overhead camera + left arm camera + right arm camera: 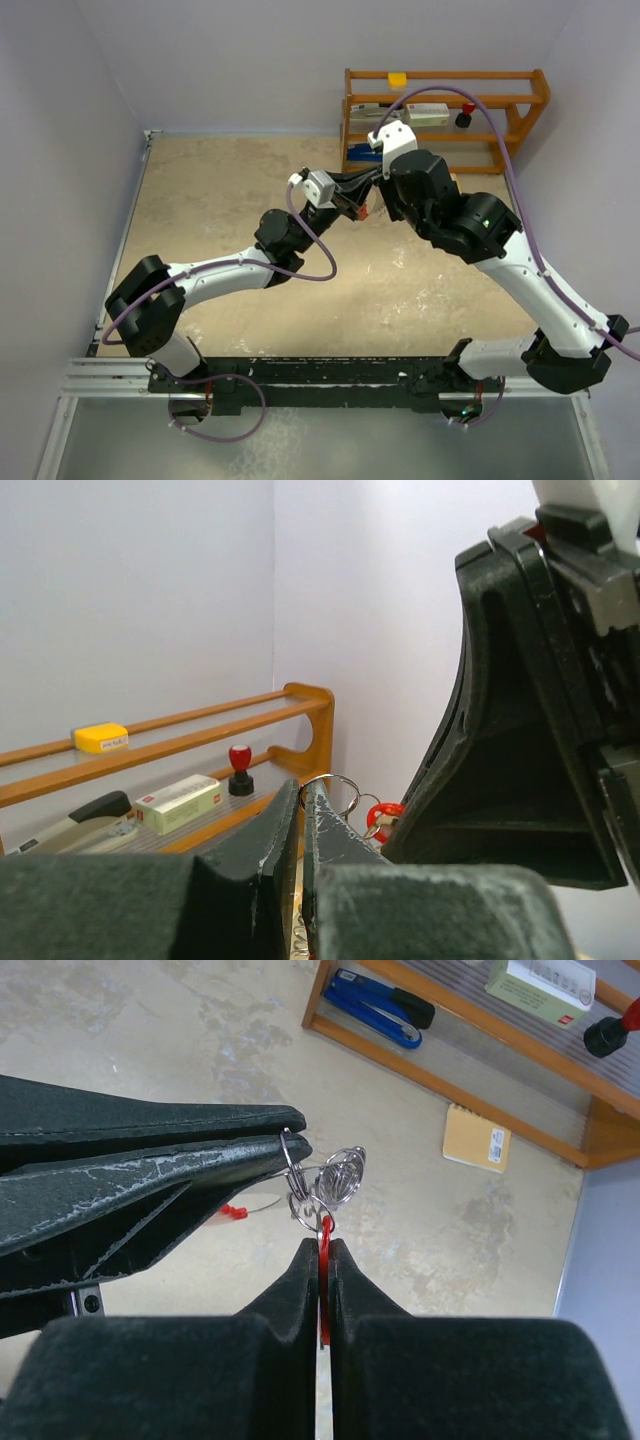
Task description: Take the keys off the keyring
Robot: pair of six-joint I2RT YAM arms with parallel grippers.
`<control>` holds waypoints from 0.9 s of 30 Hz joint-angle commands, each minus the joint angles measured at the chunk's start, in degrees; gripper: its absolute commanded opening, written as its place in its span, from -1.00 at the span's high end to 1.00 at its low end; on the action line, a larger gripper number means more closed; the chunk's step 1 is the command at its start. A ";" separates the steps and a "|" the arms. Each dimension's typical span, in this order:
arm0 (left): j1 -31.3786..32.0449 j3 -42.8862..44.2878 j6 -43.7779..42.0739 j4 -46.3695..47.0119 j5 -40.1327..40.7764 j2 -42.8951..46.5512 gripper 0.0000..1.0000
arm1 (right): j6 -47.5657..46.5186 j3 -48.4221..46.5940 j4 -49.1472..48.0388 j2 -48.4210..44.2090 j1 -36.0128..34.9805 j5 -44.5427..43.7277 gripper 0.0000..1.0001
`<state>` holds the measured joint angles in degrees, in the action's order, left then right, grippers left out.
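The keyring hangs between my two grippers above the table. My left gripper (302,788) is shut on its largest silvery ring (332,781), which also shows in the right wrist view (289,1156). My right gripper (322,1245) is shut on the keyring's thin red fob (324,1228), seen edge-on. Two smaller rings (343,1174) link the fob to the big ring. In the top view the grippers meet tip to tip, left (352,204) and right (369,206). A tiny red-headed key (234,1211) lies on the table below the left fingers (180,1175).
A wooden shelf rack (445,120) stands at the back right with a yellow block (398,79), a white box (428,113), a red-topped knob (465,115) and a blue stapler (378,1004). A tan card (476,1138) lies on the table in front of it.
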<state>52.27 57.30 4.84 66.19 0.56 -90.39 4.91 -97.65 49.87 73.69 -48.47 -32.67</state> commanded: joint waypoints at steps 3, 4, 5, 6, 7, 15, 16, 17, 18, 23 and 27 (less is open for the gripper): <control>-0.15 -0.25 5.55 10.74 0.83 2.59 1.00 | 0.03 2.02 -4.28 -2.40 -0.22 -0.12 1.00; -0.17 -0.34 6.27 11.43 0.51 2.61 1.00 | -0.06 2.59 -5.00 -2.78 -0.18 -0.12 1.00; -0.17 -0.48 7.01 12.49 0.26 2.51 1.00 | -0.15 3.20 -5.75 -3.23 -0.17 -0.10 1.00; -0.18 -0.58 7.90 13.31 -0.07 2.42 1.00 | -0.20 3.82 -6.52 -3.70 -0.23 -0.12 1.00; -0.18 -0.59 8.78 14.09 -0.45 2.30 1.00 | -0.24 4.40 -7.09 -4.09 -0.26 -0.05 1.00; -0.15 -0.29 18.21 20.85 -1.94 1.15 1.00 | -0.69 5.48 -8.00 -5.13 -0.23 -0.32 1.00; -0.17 0.07 19.28 21.05 -2.35 0.98 1.00 | -0.70 5.65 -8.05 -5.26 -0.25 -0.37 1.00; -0.15 0.46 20.31 21.03 -2.64 0.78 1.00 | -0.69 5.76 -8.18 -5.43 -0.22 -0.38 1.00; -0.15 0.83 21.28 20.88 -2.69 0.54 1.00 | -0.70 5.83 -8.20 -5.62 -0.27 -0.34 1.00; -0.15 1.77 23.25 21.11 -1.38 -0.79 1.00 | -0.76 7.41 -9.56 -7.19 -0.20 -0.38 1.00; -0.15 1.51 23.20 21.26 -0.81 -1.43 1.00 | -0.93 7.18 -9.18 -7.26 -0.25 -0.55 1.00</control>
<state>52.25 57.17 26.00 83.37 -1.10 -91.18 4.51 -89.84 42.22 68.12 -48.73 -31.99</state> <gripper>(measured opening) 0.002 0.015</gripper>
